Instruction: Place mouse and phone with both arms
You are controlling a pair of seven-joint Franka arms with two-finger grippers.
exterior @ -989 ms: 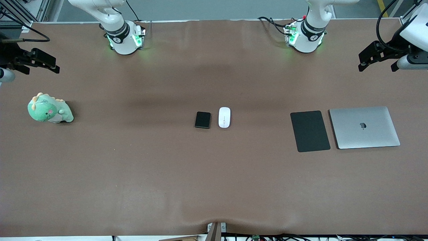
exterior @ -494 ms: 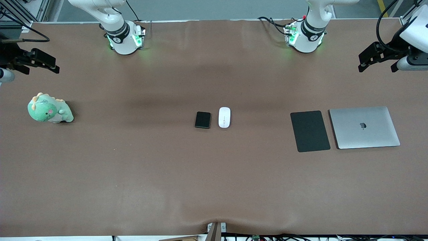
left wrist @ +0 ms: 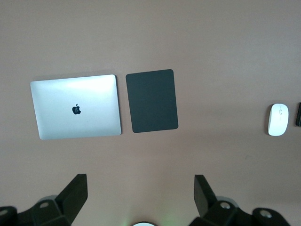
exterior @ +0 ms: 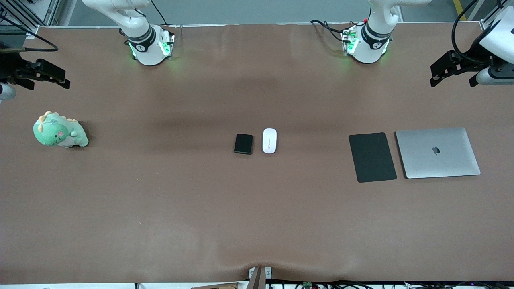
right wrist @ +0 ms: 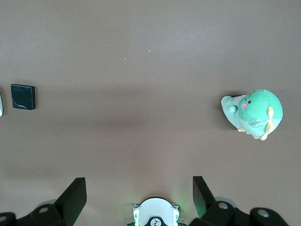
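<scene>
The white mouse (exterior: pixel 269 141) and the black phone (exterior: pixel 243 143) lie side by side at the middle of the brown table, the phone toward the right arm's end. My left gripper (exterior: pixel 435 78) hangs open and empty, high over the left arm's end of the table. Its wrist view shows its open gripper (left wrist: pixel 140 181), the mouse (left wrist: pixel 278 119) and a sliver of the phone (left wrist: pixel 298 115). My right gripper (exterior: pixel 64 80) hangs open and empty over the right arm's end. Its wrist view shows its open gripper (right wrist: pixel 138 181) and the phone (right wrist: pixel 23 97).
A flat black mouse pad (exterior: pixel 372 157) and a closed silver laptop (exterior: pixel 437 152) lie side by side toward the left arm's end. A green dinosaur plush (exterior: pixel 59 130) sits toward the right arm's end. The pad (left wrist: pixel 152 100) and laptop (left wrist: pixel 75 106) show in the left wrist view.
Both grippers have hardly moved. Nothing on the table has moved.
</scene>
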